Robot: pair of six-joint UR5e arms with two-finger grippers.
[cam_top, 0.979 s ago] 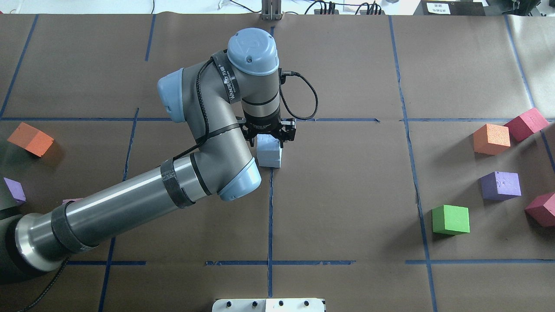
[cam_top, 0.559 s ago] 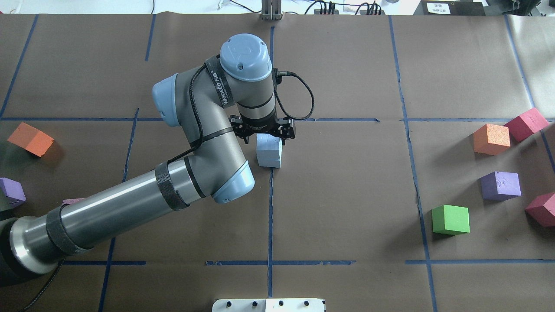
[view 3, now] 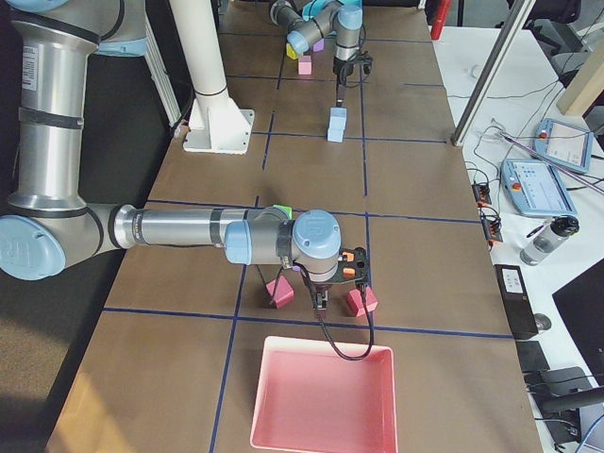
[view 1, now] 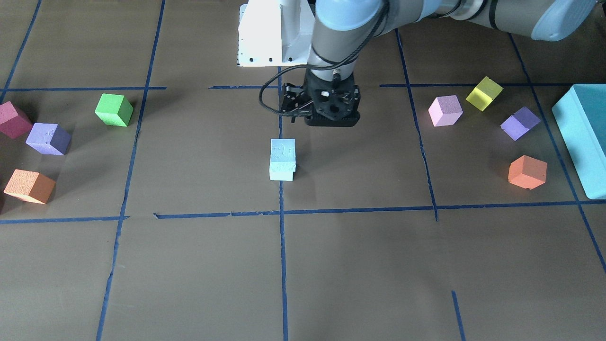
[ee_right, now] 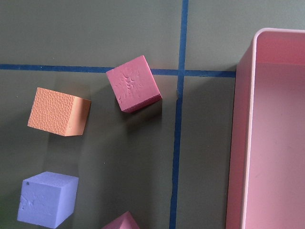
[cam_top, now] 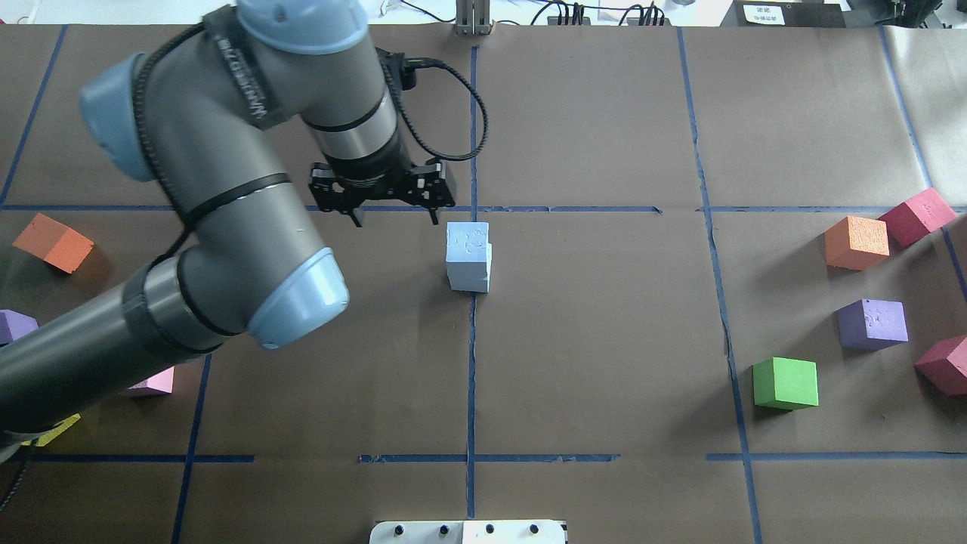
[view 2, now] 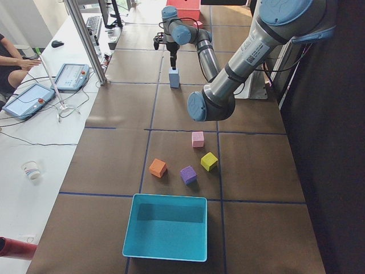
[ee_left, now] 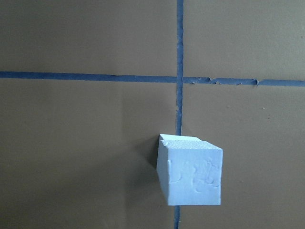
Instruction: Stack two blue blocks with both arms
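The left arm (cam_top: 227,189) has been withdrawn from the stacked blue blocks (cam_top: 468,257), jaws apart; stacking is judged done. Right jaws: cannot be told.

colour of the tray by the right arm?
Pink. The tray shows best in the right wrist-mounted view.

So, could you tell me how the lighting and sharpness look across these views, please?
Overhead view: a pale glare washes the table at the view's upper right, and the green block throws a soft shadow to the view's left. Right wrist view: the table looks grey-green rather than brown, yet the orange block is crisp. Left wrist view: the blue blocks are sharp.
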